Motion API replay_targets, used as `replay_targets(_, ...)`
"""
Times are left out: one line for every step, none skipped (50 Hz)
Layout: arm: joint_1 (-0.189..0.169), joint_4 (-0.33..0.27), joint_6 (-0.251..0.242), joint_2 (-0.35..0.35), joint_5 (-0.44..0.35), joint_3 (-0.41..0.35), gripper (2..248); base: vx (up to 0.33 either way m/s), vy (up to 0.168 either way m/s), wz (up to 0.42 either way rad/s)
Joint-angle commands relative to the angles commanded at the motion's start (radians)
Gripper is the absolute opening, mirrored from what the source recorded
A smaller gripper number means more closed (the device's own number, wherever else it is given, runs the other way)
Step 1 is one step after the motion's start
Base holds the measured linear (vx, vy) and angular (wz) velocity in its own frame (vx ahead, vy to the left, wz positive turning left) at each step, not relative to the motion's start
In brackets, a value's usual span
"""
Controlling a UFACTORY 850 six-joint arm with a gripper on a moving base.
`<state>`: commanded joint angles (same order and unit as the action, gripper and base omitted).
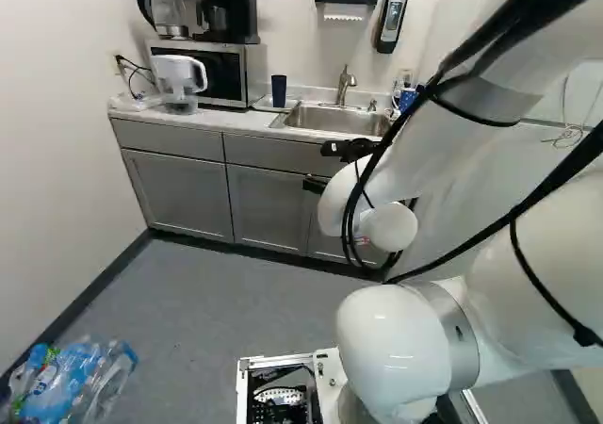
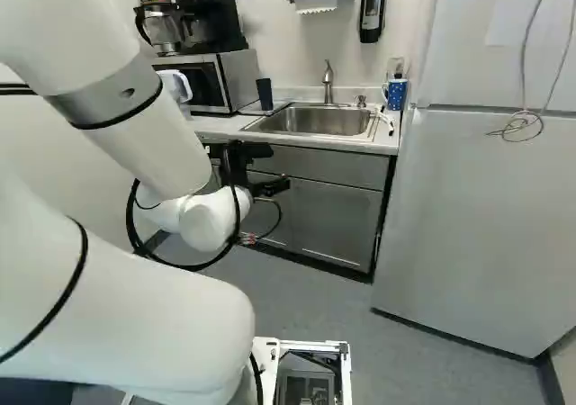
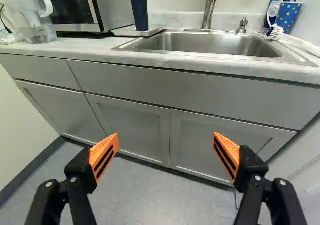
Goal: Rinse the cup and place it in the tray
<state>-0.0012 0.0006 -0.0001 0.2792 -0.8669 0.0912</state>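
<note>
The claw (image 2: 277,167) hangs in front of the cabinets (image 3: 135,127), its orange-padded fingers (image 3: 104,155) spread wide.
With twelve straight ahead of it, a clear pitcher (image 3: 40,34) stands at ten o'clock, a microwave (image 3: 114,5) at eleven, the dark blue cup (image 3: 140,12) upright on the tray (image 3: 122,32) between eleven and twelve, just beside the sink (image 3: 195,44), then a faucet (image 3: 208,10) past twelve and a spotted cup (image 3: 288,16) at one.
</note>
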Motion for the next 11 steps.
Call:
replay_targets(0.0, 0.0, 0.0, 0.0, -0.001, -0.001, 247, 0.0, 0.0, 0.0)
replay_targets(0.0, 0.0, 0.0, 0.0, -0.002, -0.001, 247, 0.0, 0.0, 0.0)
replay_targets(0.001, 0.0, 0.0, 0.0, -0.003, -0.002, 247, 0.0, 0.0, 0.0)
replay_targets(0.001, 0.0, 0.0, 0.0, -0.004, -0.002, 247, 0.0, 0.0, 0.0)
replay_targets(0.001, 0.0, 0.0, 0.0, -0.004, -0.003, 247, 0.0, 0.0, 0.0)
replay_targets(0.001, 0.0, 0.0, 0.0, -0.005, -0.003, 247, 0.0, 0.0, 0.0)
replay_targets(0.001, -0.001, 0.0, 0.0, -0.005, -0.004, 247, 0.0, 0.0, 0.0)
replay_targets(0.001, -0.001, 0.0, 0.0, -0.006, -0.004, 247, 0.0, 0.0, 0.0)
replay_targets(0.001, -0.001, 0.0, 0.0, -0.006, -0.004, 247, 0.0, 0.0, 0.0)
replay_targets(0.001, -0.001, 0.0, 0.0, -0.006, -0.004, 247, 0.0, 0.0, 0.0)
replay_targets(0.001, -0.001, 0.0, 0.0, -0.006, -0.004, 247, 0.0, 0.0, 0.0)
